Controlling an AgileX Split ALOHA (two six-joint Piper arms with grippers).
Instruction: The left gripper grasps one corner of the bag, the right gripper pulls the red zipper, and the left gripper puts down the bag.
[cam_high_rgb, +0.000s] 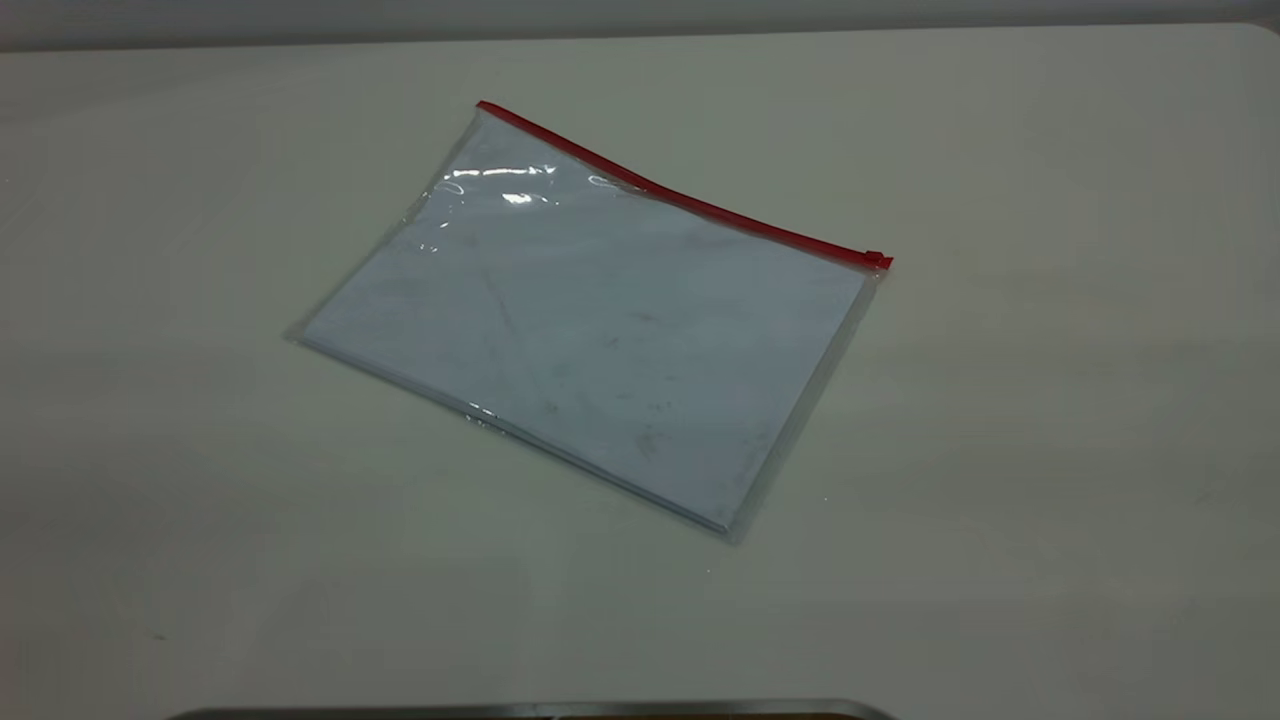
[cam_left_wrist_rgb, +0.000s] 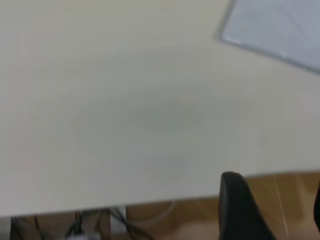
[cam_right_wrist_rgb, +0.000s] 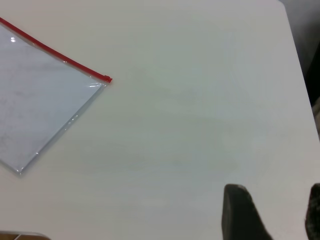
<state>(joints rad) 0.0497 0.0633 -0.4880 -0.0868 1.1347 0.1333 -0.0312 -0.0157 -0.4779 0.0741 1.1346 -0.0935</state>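
The bag (cam_high_rgb: 590, 320) lies flat on the white table, a clear sleeve with white paper inside. Its red zipper (cam_high_rgb: 680, 198) runs along the far edge, with the slider tab (cam_high_rgb: 876, 258) at the right-end corner. The other zipper end tips the far-left corner of the bag (cam_high_rgb: 482, 108). Neither gripper shows in the exterior view. In the left wrist view, my left gripper (cam_left_wrist_rgb: 275, 186) is open over the table's edge, well away from the bag (cam_left_wrist_rgb: 280, 25). In the right wrist view, my right gripper (cam_right_wrist_rgb: 275, 192) is open above bare table, far from the bag (cam_right_wrist_rgb: 40, 105) and red zipper (cam_right_wrist_rgb: 55, 56).
The white table (cam_high_rgb: 1050, 420) surrounds the bag on all sides. Its edge (cam_left_wrist_rgb: 150, 200) shows in the left wrist view, with a wooden floor and cables (cam_left_wrist_rgb: 85, 227) below. A dark rim (cam_high_rgb: 530, 710) lies along the near border of the exterior view.
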